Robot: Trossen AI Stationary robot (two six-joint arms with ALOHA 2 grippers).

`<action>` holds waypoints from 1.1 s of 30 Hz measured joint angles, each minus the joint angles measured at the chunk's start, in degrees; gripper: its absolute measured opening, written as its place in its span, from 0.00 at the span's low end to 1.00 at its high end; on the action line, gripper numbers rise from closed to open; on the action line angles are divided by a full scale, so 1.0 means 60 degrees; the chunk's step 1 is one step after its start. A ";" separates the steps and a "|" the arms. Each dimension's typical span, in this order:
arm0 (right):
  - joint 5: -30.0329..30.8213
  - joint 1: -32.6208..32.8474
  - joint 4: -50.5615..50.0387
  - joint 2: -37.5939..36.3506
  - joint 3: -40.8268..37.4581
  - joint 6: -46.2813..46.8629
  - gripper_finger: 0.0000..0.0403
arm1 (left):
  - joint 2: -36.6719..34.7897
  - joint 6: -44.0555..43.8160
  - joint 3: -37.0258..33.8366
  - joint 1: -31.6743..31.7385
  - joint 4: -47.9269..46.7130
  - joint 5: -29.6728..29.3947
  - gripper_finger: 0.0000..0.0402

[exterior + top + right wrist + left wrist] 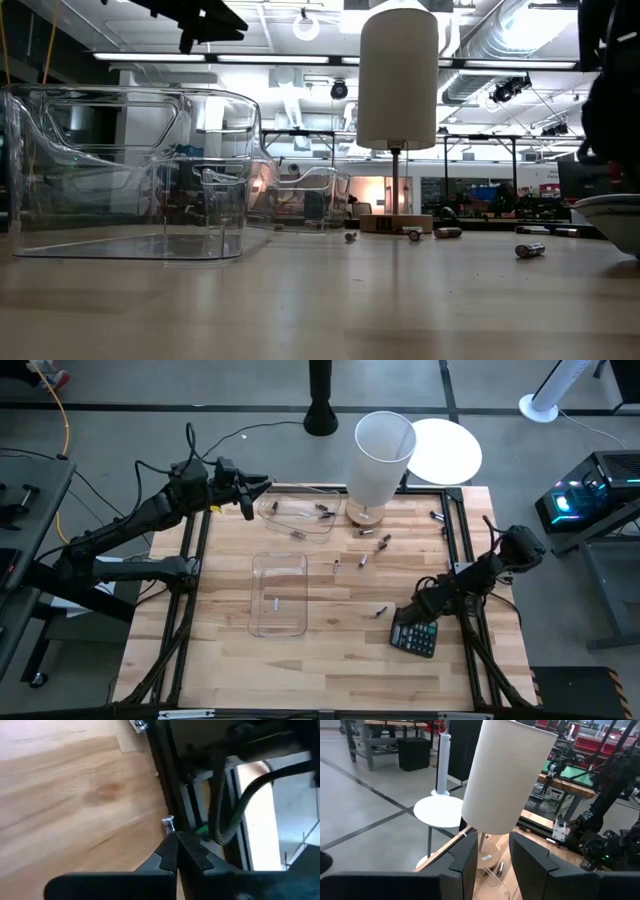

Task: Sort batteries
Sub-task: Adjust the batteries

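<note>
Small dark and silvery batteries lie scattered on the wooden table: (362,532), (385,541), (362,560), (380,612). Several more lie in the far clear tray (300,518), and one lies in the near clear tray (279,595). My left gripper (247,495) hovers open over the far tray's left end, with its fingers (465,862) apart in the left wrist view. My right gripper (425,600) is shut (175,839) just above the black calculator (415,632). A small silvery piece (168,823) shows beyond its tips by the black rail; what it is I cannot tell.
A white lamp (380,455) on a wooden base (365,515) stands at the table's far edge, tall in the low view (398,80). Black frame rails (462,540) run along both sides of the table. A battery lies between the near tray and the calculator.
</note>
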 joint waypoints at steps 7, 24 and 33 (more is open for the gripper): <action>-0.0309 -0.0005 0.1136 -0.0004 -0.0786 0.0281 0.00 | 0.0000 0.0000 0.0000 0.0000 -0.0004 0.0004 0.26; 0.0205 0.0016 -0.0589 -0.0197 0.0121 -0.0029 0.00 | 0.0000 0.0000 0.0000 0.0003 0.0000 -0.0568 0.26; -0.0080 0.0054 0.0441 -0.0208 -0.0735 0.0107 0.00 | 0.0007 -0.0007 0.0000 0.0000 -0.0004 -0.0565 0.26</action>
